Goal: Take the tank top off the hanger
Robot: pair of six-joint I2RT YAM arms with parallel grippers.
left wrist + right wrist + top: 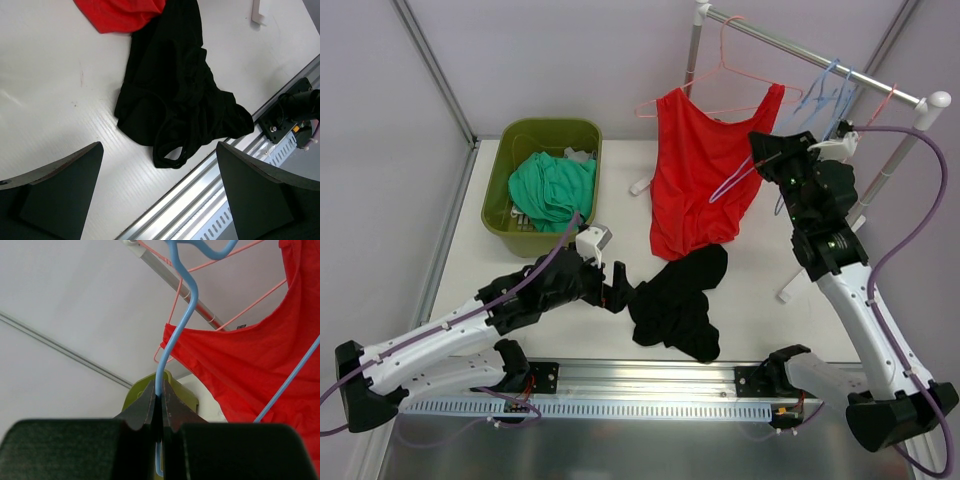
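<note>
A black tank top (678, 298) lies crumpled on the white table, off any hanger; it also shows in the left wrist view (170, 100). My left gripper (619, 286) is open and empty, just left of it, well above the table (160, 195). My right gripper (766, 160) is shut on a bare blue hanger (175, 340), which slants down in front of a red tank top (698, 180). The red top hangs on a pink hanger (720, 75) on the rack rail (800, 48), its hem touching the table.
A green basket (535, 132) with green cloth (552, 188) stands at the back left. More blue hangers (830, 95) hang on the rail at the right. The rack's white foot (790, 292) and the aluminium front rail (210, 195) border the garment.
</note>
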